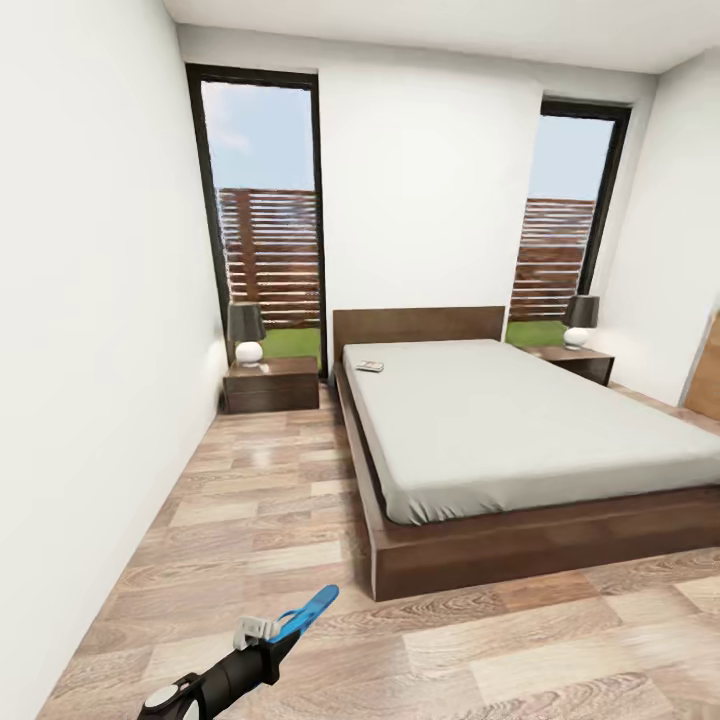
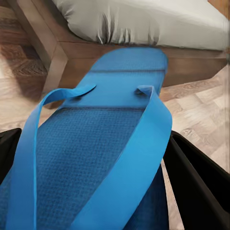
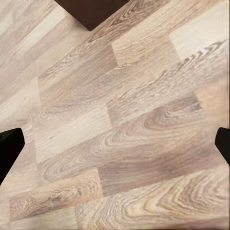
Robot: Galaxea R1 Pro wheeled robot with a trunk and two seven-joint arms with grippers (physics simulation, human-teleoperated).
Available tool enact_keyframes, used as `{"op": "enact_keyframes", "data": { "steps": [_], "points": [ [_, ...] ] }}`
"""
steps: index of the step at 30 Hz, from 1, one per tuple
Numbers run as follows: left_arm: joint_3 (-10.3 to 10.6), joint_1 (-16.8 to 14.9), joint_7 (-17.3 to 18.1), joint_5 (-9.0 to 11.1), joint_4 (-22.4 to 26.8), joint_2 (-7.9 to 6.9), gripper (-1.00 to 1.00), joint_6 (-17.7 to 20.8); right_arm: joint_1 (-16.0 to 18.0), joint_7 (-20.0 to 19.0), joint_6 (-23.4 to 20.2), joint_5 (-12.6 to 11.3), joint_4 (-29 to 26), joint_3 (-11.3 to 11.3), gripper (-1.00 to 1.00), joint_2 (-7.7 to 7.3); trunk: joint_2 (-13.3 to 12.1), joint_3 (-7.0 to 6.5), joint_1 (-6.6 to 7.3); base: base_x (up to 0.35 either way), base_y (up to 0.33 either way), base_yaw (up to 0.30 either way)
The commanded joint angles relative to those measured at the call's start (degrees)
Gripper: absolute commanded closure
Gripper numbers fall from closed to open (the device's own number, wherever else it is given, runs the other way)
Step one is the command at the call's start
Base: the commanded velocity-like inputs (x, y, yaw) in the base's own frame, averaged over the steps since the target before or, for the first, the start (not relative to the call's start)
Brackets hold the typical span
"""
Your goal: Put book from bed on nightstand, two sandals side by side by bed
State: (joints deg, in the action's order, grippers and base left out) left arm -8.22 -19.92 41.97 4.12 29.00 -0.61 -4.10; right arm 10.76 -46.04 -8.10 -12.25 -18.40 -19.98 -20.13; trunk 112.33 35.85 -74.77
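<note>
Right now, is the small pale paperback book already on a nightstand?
No, the small pale paperback book lies on the pale grey mattress near the brown headboard.

White walls (image 1: 90, 300) and a white ceiling (image 1: 450, 25) enclose the room. The floor (image 1: 260, 500) is light brown wood plank. Two tall dark-framed windows (image 1: 265, 215) flank the far wall — each shows sky, a slatted wooden fence and grass. A dark-shaded table lamp (image 1: 246, 333) stands below each window. Lighting is even daylight.

book (image 1: 369, 366): I see it small and flat on the bed (image 1: 520, 420), by the headboard.
sandal (image 1: 308, 612): bright blue flip-flop, lifted off the floor near the bed's foot corner.
nightstand (image 1: 270, 384): dark wood, left of the bed.
</note>
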Motion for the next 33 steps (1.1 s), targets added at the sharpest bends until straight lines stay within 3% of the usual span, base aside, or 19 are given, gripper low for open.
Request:
{"op": "enact_keyframes", "data": {
  "steps": [1,33],
  "points": [
    [-0.13,-0.03,0.22,0.18,-0.03,0.0,1.0,-0.12,0.05,-0.22,-0.6,-0.49,0.03,-0.14,-1.0,0.01,0.03,0.03,0.01,0.0,0.0,-0.3],
    [-0.13,-0.03,-0.19,0.18,-0.07,0.0,1.0,-0.12,0.05,-0.19,-0.6,-0.49,0.03,-0.14,-1.0,0.01,0.03,-0.74,0.01,0.0,0.0,-0.3]
  ]
}}
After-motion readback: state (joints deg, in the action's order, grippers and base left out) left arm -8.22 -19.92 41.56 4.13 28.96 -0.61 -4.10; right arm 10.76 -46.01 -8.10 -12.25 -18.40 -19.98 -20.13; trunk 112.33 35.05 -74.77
